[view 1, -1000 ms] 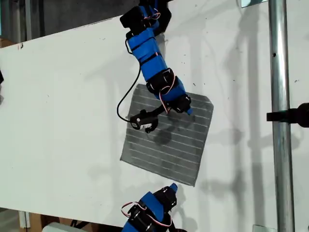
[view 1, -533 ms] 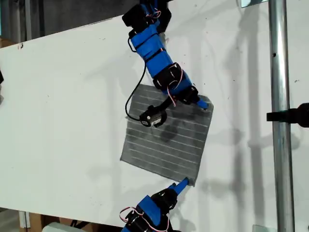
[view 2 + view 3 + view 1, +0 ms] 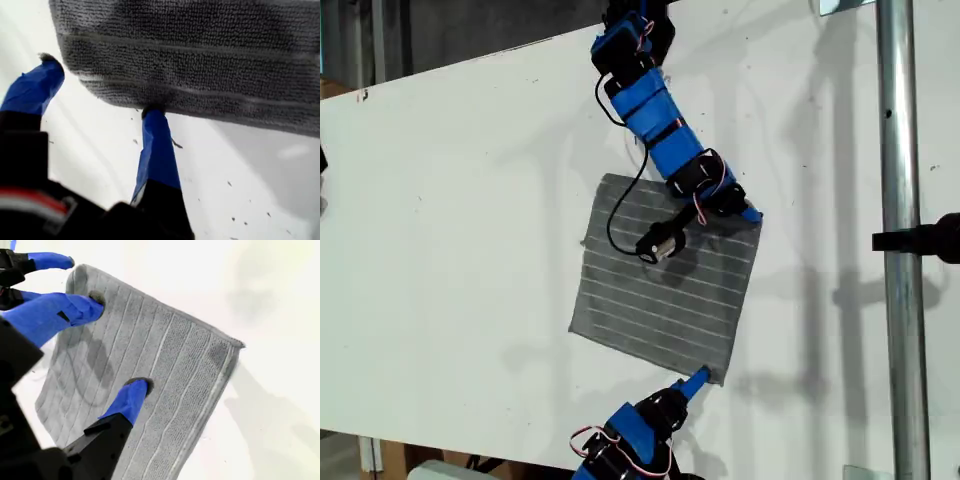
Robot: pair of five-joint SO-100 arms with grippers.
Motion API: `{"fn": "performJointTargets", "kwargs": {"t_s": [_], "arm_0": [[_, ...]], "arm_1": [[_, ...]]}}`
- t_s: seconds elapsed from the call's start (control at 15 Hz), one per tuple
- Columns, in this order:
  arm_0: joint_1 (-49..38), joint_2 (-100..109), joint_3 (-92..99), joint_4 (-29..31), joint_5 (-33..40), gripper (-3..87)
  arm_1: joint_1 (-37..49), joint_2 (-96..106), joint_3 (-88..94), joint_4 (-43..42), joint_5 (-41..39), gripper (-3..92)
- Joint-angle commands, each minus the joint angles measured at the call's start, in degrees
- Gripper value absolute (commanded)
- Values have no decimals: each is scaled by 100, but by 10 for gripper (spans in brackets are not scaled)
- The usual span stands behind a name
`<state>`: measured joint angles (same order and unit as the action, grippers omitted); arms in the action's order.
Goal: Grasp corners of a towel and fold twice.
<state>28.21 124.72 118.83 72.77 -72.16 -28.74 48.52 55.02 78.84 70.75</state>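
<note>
Exterior view, towel location: the towel [image 3: 660,300] lies flat and unfolded on the white counter [image 3: 440,200], just toward 5 o'clock of centre.
Exterior view, arms: my second gripper [image 3: 745,212] is at the towel's 2 o'clock corner; my first gripper [image 3: 695,380] is at its 5 o'clock corner.
First wrist view, jaws: my first gripper [image 3: 100,87] is spread. One blue fingertip touches the towel [image 3: 200,55] along its edge; the other rests on bare counter beside the corner. Nothing is pinched.
Second wrist view, jaws: my second gripper [image 3: 117,347] is spread, with both tips resting on the towel [image 3: 175,365] and no cloth between them.
Step in hand (judgement): approach to the two corners on one side; no fold is begun.
Next move (judgement): each gripper needs one finger under its corner, then a close on the cloth, then a joint lift across toward 9 o'clock.
Hidden or unclear: the 2 o'clock corner is covered by the arm in the exterior view. A further blue tip at the far corner in the second wrist view is probably my first gripper; not certain.
</note>
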Motion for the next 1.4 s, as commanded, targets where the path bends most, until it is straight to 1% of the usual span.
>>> {"fn": "performJointTargets", "kwargs": {"t_s": [0.0,0.07,0.13,0.27,0.4,0.47,0.6,0.73,0.8,0.87,0.93,1.07,1.13,1.2,1.27,1.33], "arm_0": [[-53,-9,-62,44,-132,267],[-26,-9,-62,53,-158,267],[-9,-9,-62,62,-185,267],[-9,-18,-35,62,-193,268],[-70,-18,-79,70,-105,267],[-141,-26,-211,185,-44,262],[-343,-88,-896,642,202,237],[-536,-466,-2118,1503,369,183],[-580,-817,-2646,2030,396,73],[-554,-1116,-2795,2250,483,41],[-527,-1274,-2628,2224,457,-29],[-439,-1512,-2206,1942,422,-29],[-369,-1503,-1960,1696,439,-29],[-272,-1397,-1731,1318,457,55],[-158,-1213,-1389,905,492,275],[-35,-1028,-932,510,510,309]], "arm_1": [[176,-325,-343,-571,70,318],[229,-571,-343,-782,158,235],[264,-694,-316,-791,501,0],[281,-729,-272,-686,721,-2],[237,-475,-264,-527,650,-2],[237,-246,-264,-404,554,-2],[264,44,-264,-378,325,-2],[290,53,-264,-431,281,-2],[299,53,-255,-431,281,-2],[308,62,-255,-422,281,-2],[308,70,-255,-413,281,-2],[308,79,-255,-422,281,-2],[308,97,-255,-404,281,-2],[308,105,-255,-378,272,-2],[316,105,-255,-369,272,-2],[316,114,-255,-378,272,-2]]}}
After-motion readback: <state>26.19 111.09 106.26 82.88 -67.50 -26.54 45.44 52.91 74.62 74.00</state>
